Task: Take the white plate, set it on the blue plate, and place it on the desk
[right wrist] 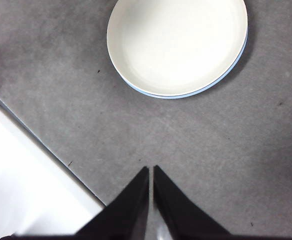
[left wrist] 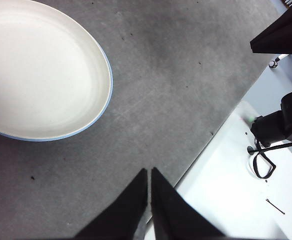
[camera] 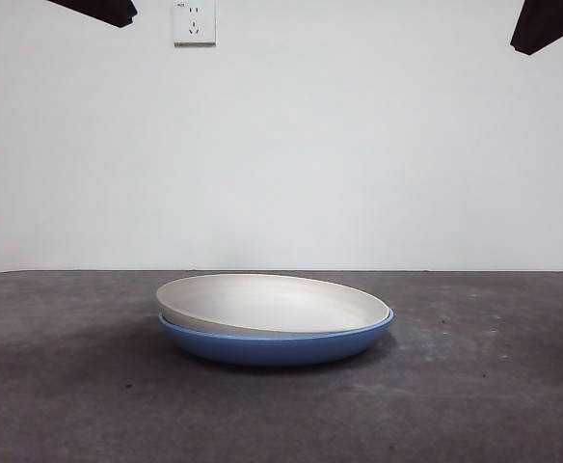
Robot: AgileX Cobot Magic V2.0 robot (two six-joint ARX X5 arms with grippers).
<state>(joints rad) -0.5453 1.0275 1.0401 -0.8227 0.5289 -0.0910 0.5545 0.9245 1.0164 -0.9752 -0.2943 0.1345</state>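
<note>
A matte cream-white round plate [camera: 274,301] sits nested, slightly tilted, in a glossy blue round plate [camera: 277,344] at the frame's centre on the dark grey tabletop [camera: 60,386]. Left hand [left wrist: 149,172] and right hand [right wrist: 151,170] wait high, jaws together. Lifting the stack calls for a firm rim grip.

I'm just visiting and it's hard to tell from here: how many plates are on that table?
2. The white plate sits stacked in the blue plate, tilted slightly, near the middle of the desk. No others show, though the cameras miss part of the desk.
</note>
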